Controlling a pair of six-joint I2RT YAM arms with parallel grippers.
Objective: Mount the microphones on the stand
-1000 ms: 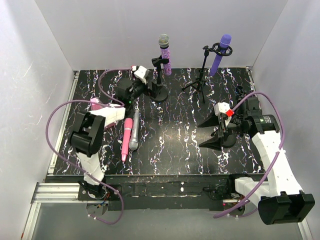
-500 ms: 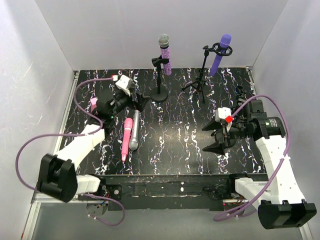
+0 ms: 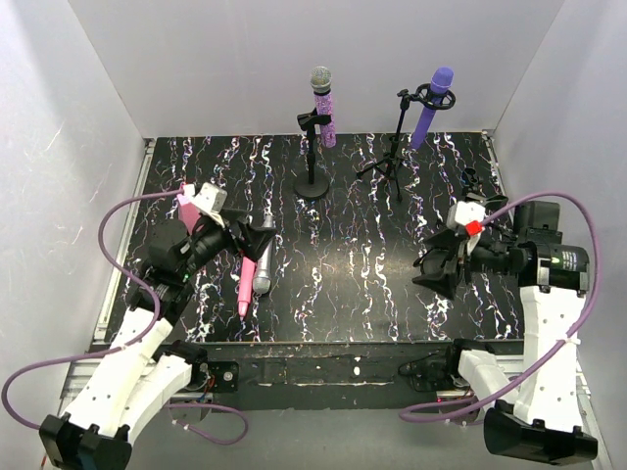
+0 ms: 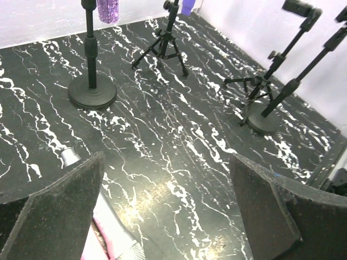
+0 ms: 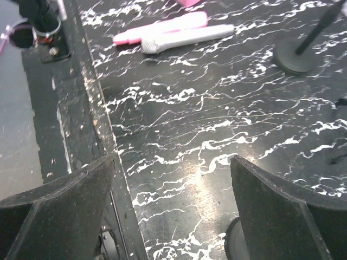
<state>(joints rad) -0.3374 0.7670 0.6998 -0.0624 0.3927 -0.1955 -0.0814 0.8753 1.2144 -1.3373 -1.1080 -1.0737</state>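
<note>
White walls (image 3: 245, 59) are boxing in the black marbled surface (image 3: 343, 255).

Top view: glittery microphone (image 3: 322, 108) is sitting in the round-base stand (image 3: 313, 183) and purple microphone (image 3: 432, 106) in the tripod stand (image 3: 392, 157), both at the far edge. Pink microphone (image 3: 248, 274) and silver microphone (image 3: 265, 259) are lying side by side, touching, toward the left edge. Left end effector (image 3: 250, 238) is hovering at their far ends, arm held high, jaws spread, empty.

Left wrist view: two empty stands (image 4: 262, 120) are waiting.

Right wrist view: right end effector (image 5: 173, 216) is gaping empty, pointing left.

Risk, as I'm reading it: a close here could be shutting on air, well above the microphones.
</note>
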